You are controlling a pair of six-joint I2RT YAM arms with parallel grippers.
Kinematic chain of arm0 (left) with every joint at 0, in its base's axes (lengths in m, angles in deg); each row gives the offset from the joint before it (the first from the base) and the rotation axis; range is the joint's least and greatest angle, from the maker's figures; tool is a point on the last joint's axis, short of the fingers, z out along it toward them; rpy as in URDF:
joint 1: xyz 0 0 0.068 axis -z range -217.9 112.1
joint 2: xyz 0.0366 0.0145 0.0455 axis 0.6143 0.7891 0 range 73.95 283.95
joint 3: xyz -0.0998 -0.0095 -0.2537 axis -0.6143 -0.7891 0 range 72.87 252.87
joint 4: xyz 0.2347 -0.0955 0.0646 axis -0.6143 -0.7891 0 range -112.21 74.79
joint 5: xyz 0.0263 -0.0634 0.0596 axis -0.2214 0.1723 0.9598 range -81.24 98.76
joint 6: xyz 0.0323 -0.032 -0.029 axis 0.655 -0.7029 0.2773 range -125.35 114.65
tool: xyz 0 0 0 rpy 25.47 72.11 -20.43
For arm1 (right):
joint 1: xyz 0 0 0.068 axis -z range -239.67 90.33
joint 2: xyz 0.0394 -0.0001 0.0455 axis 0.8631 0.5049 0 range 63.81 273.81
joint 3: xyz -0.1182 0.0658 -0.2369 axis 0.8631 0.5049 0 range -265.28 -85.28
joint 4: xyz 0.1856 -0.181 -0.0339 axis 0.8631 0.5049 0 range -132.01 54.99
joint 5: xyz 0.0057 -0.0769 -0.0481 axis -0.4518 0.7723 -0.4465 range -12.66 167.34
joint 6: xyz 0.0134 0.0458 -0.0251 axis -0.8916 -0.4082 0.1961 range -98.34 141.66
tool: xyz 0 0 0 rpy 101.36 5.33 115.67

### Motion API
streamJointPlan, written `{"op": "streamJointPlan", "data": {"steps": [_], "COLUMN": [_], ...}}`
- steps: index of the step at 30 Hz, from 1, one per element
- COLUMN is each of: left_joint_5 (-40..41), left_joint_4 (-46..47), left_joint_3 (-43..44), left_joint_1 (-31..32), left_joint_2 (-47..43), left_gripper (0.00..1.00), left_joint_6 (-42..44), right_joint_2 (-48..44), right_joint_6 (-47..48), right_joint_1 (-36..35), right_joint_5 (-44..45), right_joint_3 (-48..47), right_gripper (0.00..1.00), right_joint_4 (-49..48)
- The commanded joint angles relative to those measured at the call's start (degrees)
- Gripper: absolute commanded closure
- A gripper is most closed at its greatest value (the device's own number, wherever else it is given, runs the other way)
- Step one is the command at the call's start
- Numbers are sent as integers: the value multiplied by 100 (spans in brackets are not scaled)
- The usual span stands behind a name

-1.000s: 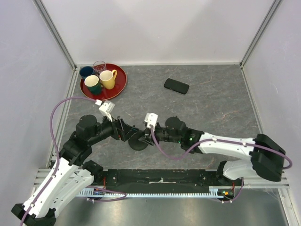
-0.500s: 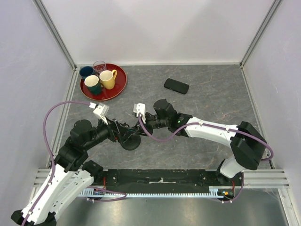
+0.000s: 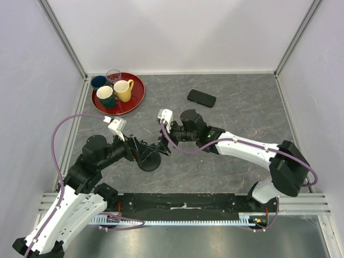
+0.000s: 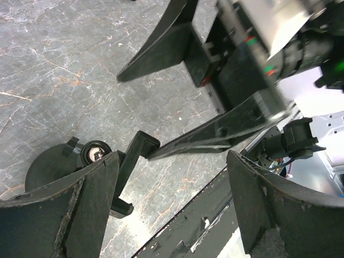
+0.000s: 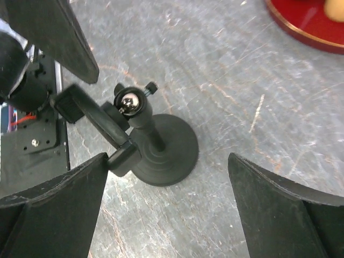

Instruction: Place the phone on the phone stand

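Left gripper (image 4: 173, 161) and right gripper (image 5: 167, 157) — jaws spread, empty — are hovering beside the phone stand (image 3: 149, 162); one should be bracing its base while the other is fetching the phone (image 3: 201, 98) beyond it.

A: Any words or nos. to read?
B: Nope, none in any view.
A: On the phone (image 3: 201, 98), far side of the table?
B: Plain black top, no logo showing.
A: The yellow mug (image 3: 123, 90)?
B: Too small to tell.
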Motion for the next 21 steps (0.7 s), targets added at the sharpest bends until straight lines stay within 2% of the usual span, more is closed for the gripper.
{"op": "streamJointPlan", "data": {"steps": [1,4,6,8,10,11,16,19,21], "left_joint_5": [142,177,203,221,230,230,239,326,344], "left_joint_4": [112,165,174,174,191,226,499,517,525], "left_joint_3": [261,226,208,278,357,436,595,902,1227], "left_joint_1": [19,19,19,19,19,19,19,19,19], "left_joint_2": [65,38,73,222,467,547,1022,1435,1760], "left_gripper": [13,13,13,13,13,12,12,12,12], "left_joint_6": [174,156,173,252,314,375,542,744,911], "right_joint_2": [-666,-772,-641,-456,-61,97,1572,2715,3576], "right_joint_6": [-409,-988,-1365,-2147,-2936,-3150,-3960,-4040,-3874], "right_joint_1": [272,658,1071,1648,2072,2483,3400,3796,4025], "right_joint_5": [499,1007,1833,2605,2855,2890,2777,2488,2110], "right_joint_3": [-30,-39,-197,-503,-759,-977,-1970,-3138,-4254], "right_gripper": [2,2,2,2,2,2,2,2,2], "right_joint_4": [-390,-663,-785,-743,-558,-505,-277,196,889]}}
